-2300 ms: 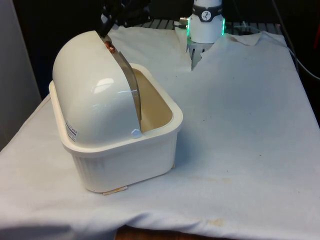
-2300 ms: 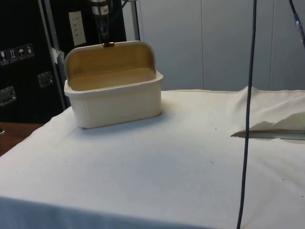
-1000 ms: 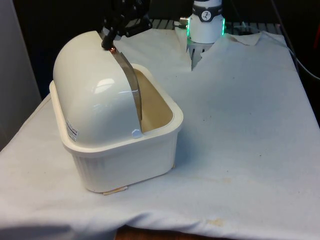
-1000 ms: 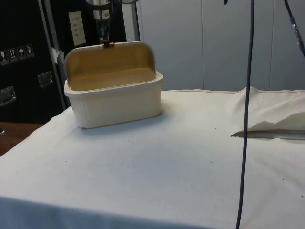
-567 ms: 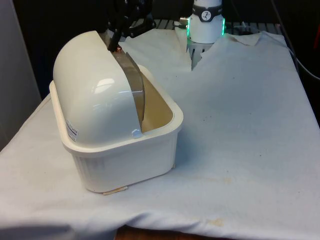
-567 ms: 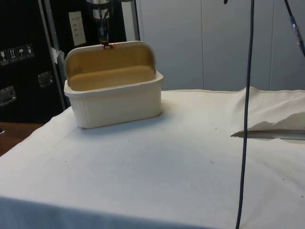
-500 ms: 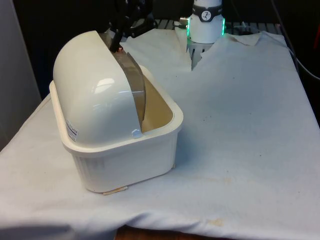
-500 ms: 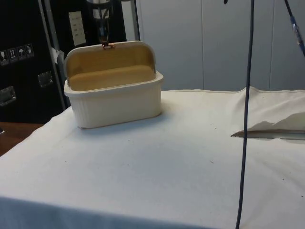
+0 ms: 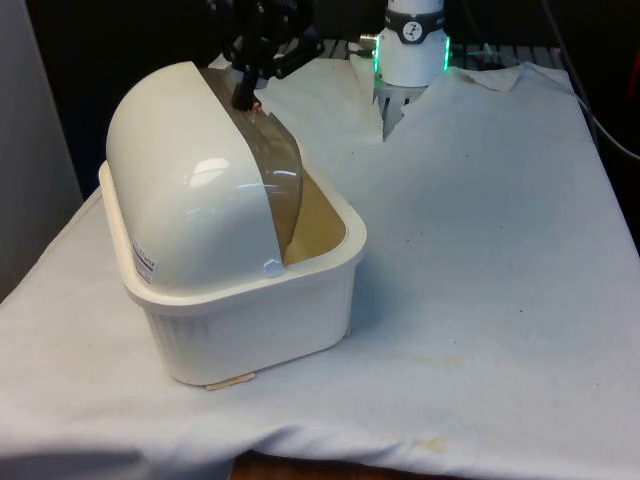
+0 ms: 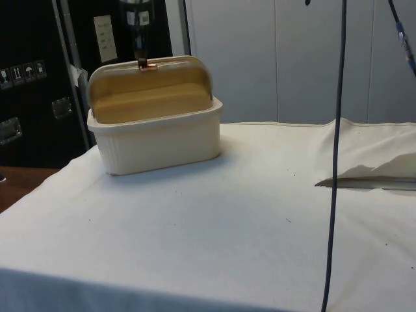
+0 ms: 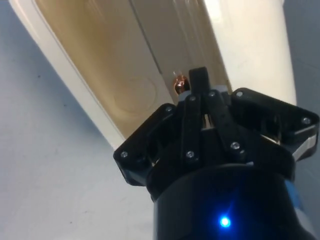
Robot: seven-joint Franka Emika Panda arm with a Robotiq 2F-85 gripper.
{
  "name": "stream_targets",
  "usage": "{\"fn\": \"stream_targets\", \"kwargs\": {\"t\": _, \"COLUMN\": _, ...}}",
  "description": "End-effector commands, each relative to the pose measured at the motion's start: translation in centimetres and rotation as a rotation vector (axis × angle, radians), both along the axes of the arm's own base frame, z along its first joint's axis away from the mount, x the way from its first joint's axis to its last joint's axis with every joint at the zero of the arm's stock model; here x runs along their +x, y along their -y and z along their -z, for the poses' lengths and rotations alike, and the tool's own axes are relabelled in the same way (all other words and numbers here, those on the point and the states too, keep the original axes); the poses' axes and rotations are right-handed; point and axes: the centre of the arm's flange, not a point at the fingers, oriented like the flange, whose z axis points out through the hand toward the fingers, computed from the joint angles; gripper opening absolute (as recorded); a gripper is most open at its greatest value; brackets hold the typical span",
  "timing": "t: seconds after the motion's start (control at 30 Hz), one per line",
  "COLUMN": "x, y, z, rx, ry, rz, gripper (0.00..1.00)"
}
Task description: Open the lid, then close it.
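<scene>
With the jaws of the gripper [image 11: 196, 95] closed and pressed against the copper knob [image 9: 256, 103] of the bread box [image 9: 240, 300] lid [image 9: 275, 170] atop the dome, follow the lid's arc forward toward the rim, avoiding any straight push.

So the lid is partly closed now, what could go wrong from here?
1. The fingers only push against the small copper knob; they might slip off it, letting the clear lid drop or roll back.
2. A push off the lid's arc might slide the bread box across the white cloth.
</scene>
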Motion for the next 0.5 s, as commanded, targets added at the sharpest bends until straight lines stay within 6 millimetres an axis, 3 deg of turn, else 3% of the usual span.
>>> {"fn": "stream_targets", "kwargs": {"t": 0.0, "x": -0.03, "y": -0.27, "z": 0.43, "rx": 0.022, "ry": -0.008, "rz": -0.010, "gripper": 0.00}}
{"fn": "stream_targets", "kwargs": {"t": 0.4, "x": -0.21, "y": -0.54, "z": 0.87, "rx": 0.091, "ry": -0.052, "rz": -0.044, "gripper": 0.00}}
{"fn": "stream_targets", "kwargs": {"t": 0.43, "x": -0.27, "y": -0.19, "z": 0.20, "rx": 0.071, "ry": -0.044, "rz": -0.032, "gripper": 0.00}}
{"fn": "stream_targets", "kwargs": {"t": 0.47, "x": -0.25, "y": -0.54, "z": 0.92, "rx": 0.098, "ry": -0.056, "rz": -0.045, "gripper": 0.00}}
